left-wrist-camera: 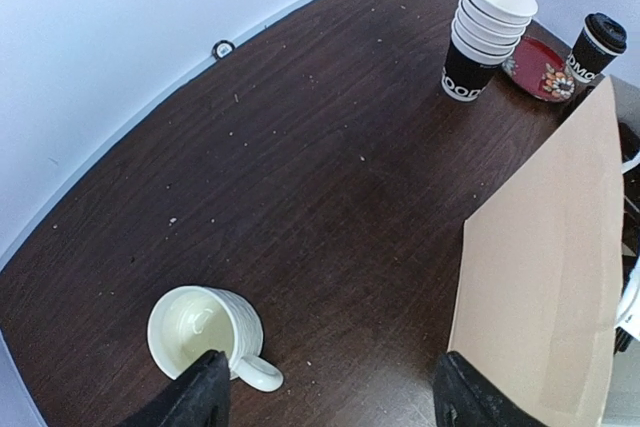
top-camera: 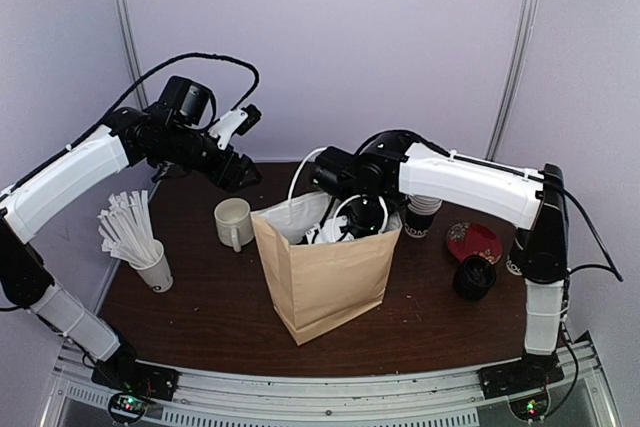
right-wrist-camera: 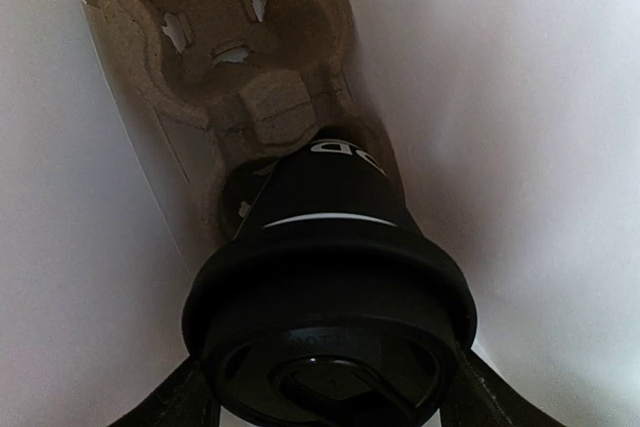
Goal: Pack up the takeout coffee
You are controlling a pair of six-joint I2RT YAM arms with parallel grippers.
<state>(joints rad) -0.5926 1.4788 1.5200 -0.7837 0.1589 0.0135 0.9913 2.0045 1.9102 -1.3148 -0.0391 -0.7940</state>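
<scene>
Coffee cup [right-wrist-camera: 330, 247] held at lid by right gripper [right-wrist-camera: 325, 392] in bag [top-camera: 325, 267], left gripper [left-wrist-camera: 325, 392] open & empty; risk: off-centre over tray [right-wrist-camera: 230, 27] slot, tips on release.

On the dark wooden table [top-camera: 220, 297] a brown paper bag [top-camera: 330, 277] is stood upright. A white ceramic mug [top-camera: 233, 222] and a white cup of white sticks [top-camera: 155, 272] are set left of it. A stack of black paper cups [left-wrist-camera: 485, 37], a red plate [top-camera: 473, 241] and a lidded black paper cup [top-camera: 474, 277] are set to its right.
</scene>
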